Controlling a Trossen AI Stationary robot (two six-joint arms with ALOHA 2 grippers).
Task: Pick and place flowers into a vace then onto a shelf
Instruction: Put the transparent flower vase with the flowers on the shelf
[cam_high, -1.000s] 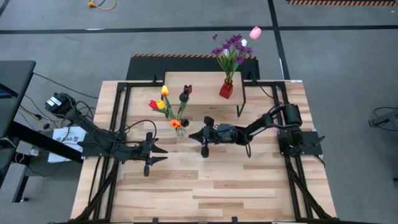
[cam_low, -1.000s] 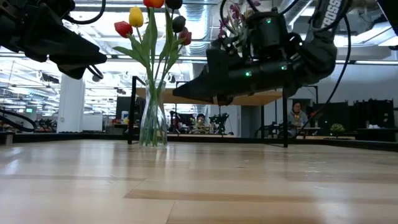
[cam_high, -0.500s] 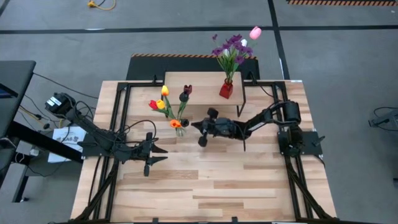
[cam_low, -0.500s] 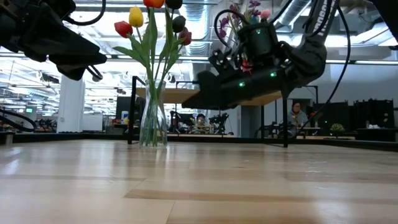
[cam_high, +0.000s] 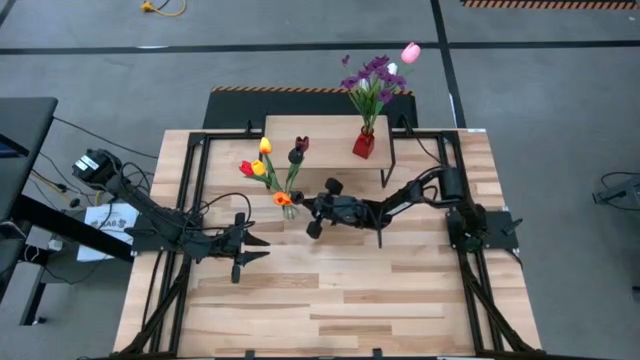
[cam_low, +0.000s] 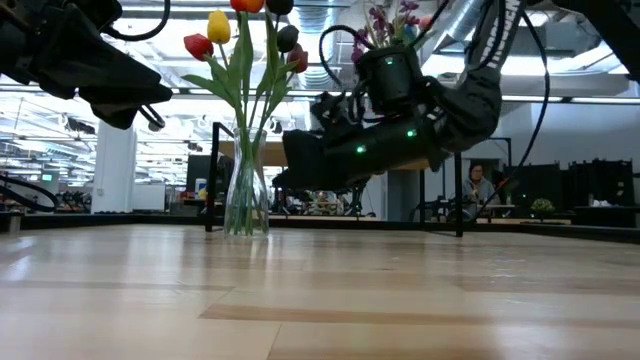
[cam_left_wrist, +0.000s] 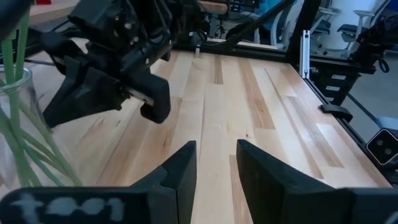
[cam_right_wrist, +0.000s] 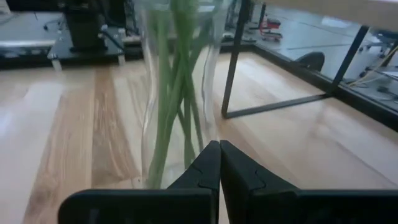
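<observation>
A clear glass vase (cam_high: 291, 197) stands upright on the table just in front of the shelf (cam_high: 325, 140), with several green-stemmed tulips (cam_low: 240, 40) in it: yellow, red, orange and dark heads. My right gripper (cam_right_wrist: 219, 144) is shut, nearly level, with its tips right at the vase's lower wall (cam_low: 246, 195). My left gripper (cam_left_wrist: 216, 146) hovers open over the table's left half, to the near left of the vase, nothing between its fingers. A red vase (cam_high: 364, 146) with purple blossoms and a pink tulip stands on the shelf top. My right gripper comes level from the table's right, its shut fingertips (cam_right_wrist: 211, 155) right at the glass vase's lower wall (cam_right_wrist: 186, 134). I cannot tell whether they touch the glass. The vase stands upright on its base.
The shelf's black legs (cam_right_wrist: 233, 62) stand behind the vase, one to its left and one well to its right. Black frame rails (cam_high: 190, 190) run along both sides of the wooden table. The near half of the table (cam_high: 330, 310) is bare wood.
My right gripper has moved toward the table's left, up to the glass vase, sinking a little and tipping nearer to level; it has stayed shut. The vase and flowers have kept their place.
</observation>
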